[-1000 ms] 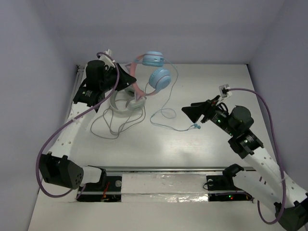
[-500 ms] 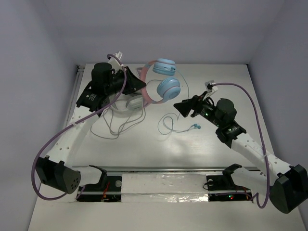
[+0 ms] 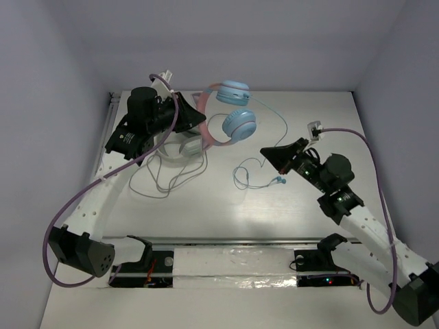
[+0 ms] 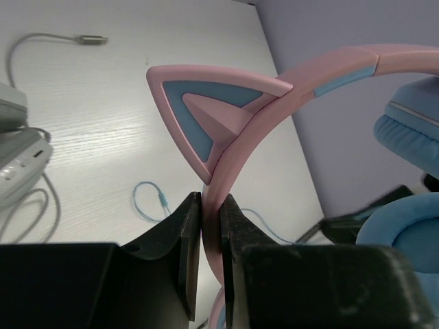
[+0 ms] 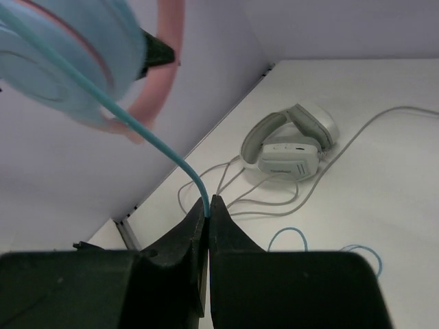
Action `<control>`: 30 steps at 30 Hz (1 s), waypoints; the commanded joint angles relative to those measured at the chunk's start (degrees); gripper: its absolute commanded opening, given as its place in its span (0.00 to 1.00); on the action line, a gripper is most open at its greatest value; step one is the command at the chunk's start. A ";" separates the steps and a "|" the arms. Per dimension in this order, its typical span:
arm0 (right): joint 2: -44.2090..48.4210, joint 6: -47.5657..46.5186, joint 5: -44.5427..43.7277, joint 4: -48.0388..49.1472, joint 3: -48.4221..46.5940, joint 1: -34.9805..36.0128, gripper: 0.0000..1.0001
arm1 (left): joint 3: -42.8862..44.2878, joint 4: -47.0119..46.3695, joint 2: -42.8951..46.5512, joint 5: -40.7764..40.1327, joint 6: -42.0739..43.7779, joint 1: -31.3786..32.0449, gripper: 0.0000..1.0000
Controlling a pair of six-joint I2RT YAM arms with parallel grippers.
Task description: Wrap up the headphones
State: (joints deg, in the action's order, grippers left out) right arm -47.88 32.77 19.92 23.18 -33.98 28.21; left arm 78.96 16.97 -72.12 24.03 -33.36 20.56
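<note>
The headphones [image 3: 236, 123] hang in the air above the table's back middle, with a pink cat-ear headband [image 4: 226, 110] and two light blue ear cups. My left gripper [image 3: 200, 118] is shut on the headband [image 3: 208, 130], its jaws pinching the pink band just below the cat ear. A thin light blue cable [image 3: 276, 121] runs from the cups to my right gripper [image 3: 266, 154], which is shut on the cable [image 5: 171, 154]. The cable's loose end with its plug [image 3: 278, 180] lies in loops on the table.
Larger white-grey headphones [image 3: 180, 147] lie on the table under my left arm, their grey cable [image 3: 161, 181] looped toward the front. In the right wrist view they appear as the white-grey headphones [image 5: 291, 147]. Walls close in at the left and back.
My right gripper has closed on the blue cable and pulled back to the right. The left gripper carried the headphones rightward and is still moving.
</note>
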 commanded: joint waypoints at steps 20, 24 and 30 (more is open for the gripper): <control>-19.70 -8.17 -13.51 -12.21 -22.01 0.36 0.00 | -13.74 -18.53 7.17 20.17 -11.09 1.15 0.00; -23.83 -6.59 -7.55 -8.69 -21.22 0.36 0.00 | -16.45 -27.40 6.99 23.86 -18.54 2.29 0.00; -25.42 0.25 3.08 2.38 -15.44 0.36 0.01 | -20.24 -43.06 5.59 21.24 -29.47 5.45 0.00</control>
State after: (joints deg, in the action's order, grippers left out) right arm -73.03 28.71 15.88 16.47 -52.51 28.47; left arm 58.59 -8.80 -67.94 42.68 -53.82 24.58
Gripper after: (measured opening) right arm 0.032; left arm 0.098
